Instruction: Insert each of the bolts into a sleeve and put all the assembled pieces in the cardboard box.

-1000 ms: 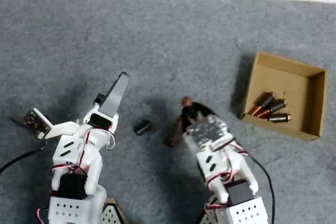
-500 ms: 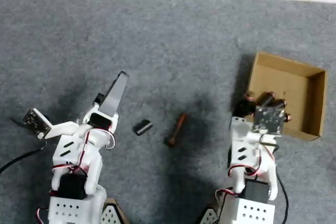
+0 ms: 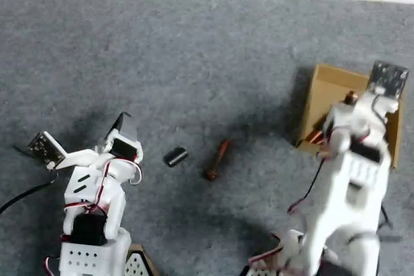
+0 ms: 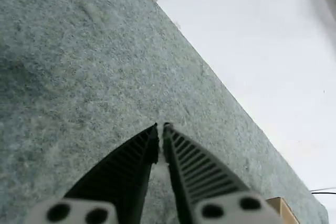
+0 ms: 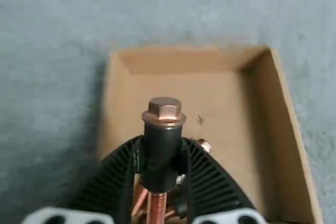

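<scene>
Right jaws grip a sleeve (image 5: pixel 160 148) with a bolt (image 5: pixel 164 109) through it, over the box (image 3: pixel 323 88) at the surface's (image 3: pixel 194 43) right edge. Left jaws are nearly closed and empty. A loose sleeve (image 3: pixel 175 156) and loose bolt (image 3: pixel 217 159) lie mid-surface.

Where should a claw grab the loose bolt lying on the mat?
Mid-shaft, from straight above, closing across its long axis. The bolt lies flat and diagonal on the mat, nothing touching it; the sleeve sits apart beside it, so both sides look free.
</scene>
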Controlling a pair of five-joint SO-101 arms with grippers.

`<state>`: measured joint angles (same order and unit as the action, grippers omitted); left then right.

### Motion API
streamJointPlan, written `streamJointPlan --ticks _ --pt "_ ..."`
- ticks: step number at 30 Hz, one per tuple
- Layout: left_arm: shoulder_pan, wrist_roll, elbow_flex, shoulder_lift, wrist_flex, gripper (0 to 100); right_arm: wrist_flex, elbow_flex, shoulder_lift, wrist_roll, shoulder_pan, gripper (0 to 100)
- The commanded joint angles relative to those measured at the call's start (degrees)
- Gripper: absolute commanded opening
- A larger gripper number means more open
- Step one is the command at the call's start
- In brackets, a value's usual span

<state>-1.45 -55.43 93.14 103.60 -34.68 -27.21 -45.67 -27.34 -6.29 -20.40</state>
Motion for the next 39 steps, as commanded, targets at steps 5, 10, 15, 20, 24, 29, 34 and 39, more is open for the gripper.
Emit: streamJointPlan --ticks 5,10,15,20,24,29,34,39 --pt "-0.6 0.7 1.0 0.3 4.0 1 1.6 13.1 17.1 7.2 -6.5 0.3" --pt "-0.6 0.7 1.3 0.3 4.4 1 1.6 13.9 19.6 8.7 -8.0 0.4" --pt "-0.6 0.7 1.3 0.3 4.2 1 1.6 13.6 19.9 8.7 -8.0 7.1" --pt "-0.6 0.7 1.4 0.3 4.1 1 1.5 13.4 19.6 8.7 -8.0 19.9" --pt "-0.6 0.8 1.6 0.3 4.1 1 -5.2 13.9 19.3 9.1 -9.9 20.4" --pt "-0.6 3.3 2.5 0.3 4.4 1 -15.1 17.7 14.8 9.1 -9.3 20.4" --pt "-0.6 3.9 2.5 0.3 4.3 1 -20.6 13.7 3.1 9.1 -4.8 20.4" --pt "-0.7 3.9 2.5 0.3 4.2 1 -23.2 2.4 -12.3 9.1 4.4 20.4"
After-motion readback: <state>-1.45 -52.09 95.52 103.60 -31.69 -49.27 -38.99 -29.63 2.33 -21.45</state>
